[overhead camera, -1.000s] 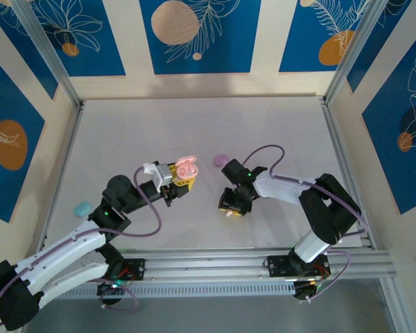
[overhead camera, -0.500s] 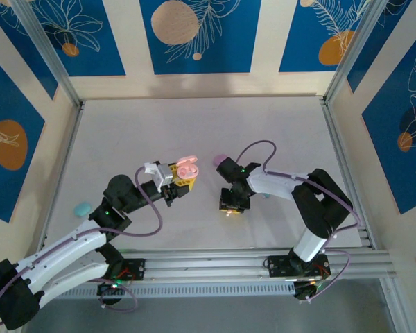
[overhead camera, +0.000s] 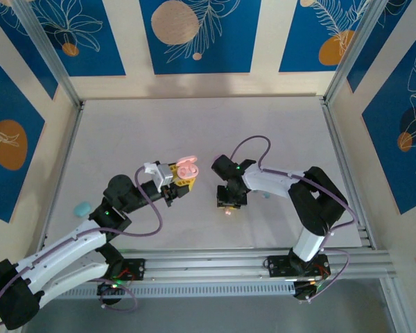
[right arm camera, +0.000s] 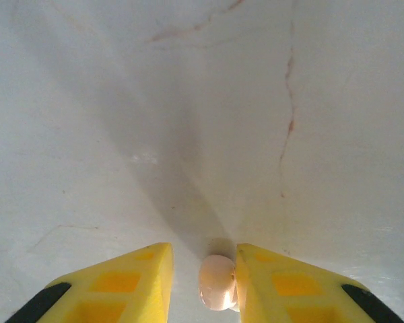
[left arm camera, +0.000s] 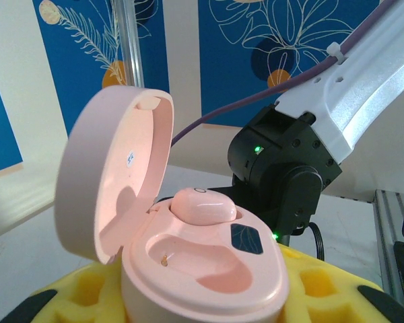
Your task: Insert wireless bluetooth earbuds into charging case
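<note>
My left gripper (overhead camera: 182,175) is shut on the pink charging case (overhead camera: 186,166) and holds it above the table's middle with its lid (left arm camera: 114,175) swung open. In the left wrist view one peach-pink earbud (left arm camera: 203,205) sits in the far socket of the charging case (left arm camera: 209,269), and the near socket is hollow. My right gripper (overhead camera: 227,205) points down at the table just right of it. Between its yellow fingers (right arm camera: 131,282) lies a second peach-pink earbud (right arm camera: 217,281). That earbud touches the right finger, and a gap remains on its left side.
A purple oval case (overhead camera: 220,160) lies just behind the right gripper. A light blue case (overhead camera: 81,207) rests near the left wall. A small light blue piece (overhead camera: 265,196) sits beside the right forearm. An aluminium rail (overhead camera: 263,257) runs along the near edge.
My right arm has swung slightly left and its jaws have narrowed round the earbud on the table. The left arm and the open case have not moved.
</note>
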You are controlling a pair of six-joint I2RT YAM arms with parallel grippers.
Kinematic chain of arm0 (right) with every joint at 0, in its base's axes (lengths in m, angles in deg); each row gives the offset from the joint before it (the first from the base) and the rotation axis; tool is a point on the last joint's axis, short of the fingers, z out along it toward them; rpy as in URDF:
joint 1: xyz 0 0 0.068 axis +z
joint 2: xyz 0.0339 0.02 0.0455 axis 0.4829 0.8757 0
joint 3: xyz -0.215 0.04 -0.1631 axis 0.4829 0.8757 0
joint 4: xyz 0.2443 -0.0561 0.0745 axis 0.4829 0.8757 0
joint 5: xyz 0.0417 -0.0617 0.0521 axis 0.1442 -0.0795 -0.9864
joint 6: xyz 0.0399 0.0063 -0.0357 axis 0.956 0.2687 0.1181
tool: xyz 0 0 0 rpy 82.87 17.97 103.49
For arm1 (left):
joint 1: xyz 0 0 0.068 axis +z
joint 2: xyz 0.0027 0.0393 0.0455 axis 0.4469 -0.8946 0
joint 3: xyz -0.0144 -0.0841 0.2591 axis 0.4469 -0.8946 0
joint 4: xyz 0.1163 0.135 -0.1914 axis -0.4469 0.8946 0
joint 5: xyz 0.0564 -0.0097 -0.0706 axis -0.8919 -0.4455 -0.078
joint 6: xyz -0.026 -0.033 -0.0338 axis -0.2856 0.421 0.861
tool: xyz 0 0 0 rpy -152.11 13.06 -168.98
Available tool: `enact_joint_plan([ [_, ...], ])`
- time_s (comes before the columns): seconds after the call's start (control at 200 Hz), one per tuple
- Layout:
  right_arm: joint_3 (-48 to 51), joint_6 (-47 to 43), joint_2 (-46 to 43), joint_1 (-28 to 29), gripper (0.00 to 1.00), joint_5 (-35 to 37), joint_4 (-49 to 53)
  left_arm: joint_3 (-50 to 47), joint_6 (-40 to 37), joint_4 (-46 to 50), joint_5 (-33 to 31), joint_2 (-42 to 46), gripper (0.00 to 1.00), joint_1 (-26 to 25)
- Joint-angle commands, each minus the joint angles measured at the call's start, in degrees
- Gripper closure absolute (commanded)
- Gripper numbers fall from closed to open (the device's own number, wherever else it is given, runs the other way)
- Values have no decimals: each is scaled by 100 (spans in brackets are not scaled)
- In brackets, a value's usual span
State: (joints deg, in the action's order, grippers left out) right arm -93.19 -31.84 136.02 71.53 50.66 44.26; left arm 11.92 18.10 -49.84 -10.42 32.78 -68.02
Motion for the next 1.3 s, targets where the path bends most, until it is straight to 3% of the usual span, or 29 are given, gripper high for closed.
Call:
enact_joint_plan([
  [0.0, -108, 35, 56, 32, 68, 146, 102, 29, 33, -167, 9, 84, 70, 12],
  [0.495, -508, -534, 478, 164, 69, 331, 755, 7, 43, -185, -15, 100, 70, 9],
  [1.146, -702, -767, 708, 279, 76, 314, 959, 47, 34, -141, -4, 98, 69, 10],
  [1.296, -695, -759, 531, 279, 82, 321, 1002, 51, 26, -132, -9, 93, 69, 10],
])
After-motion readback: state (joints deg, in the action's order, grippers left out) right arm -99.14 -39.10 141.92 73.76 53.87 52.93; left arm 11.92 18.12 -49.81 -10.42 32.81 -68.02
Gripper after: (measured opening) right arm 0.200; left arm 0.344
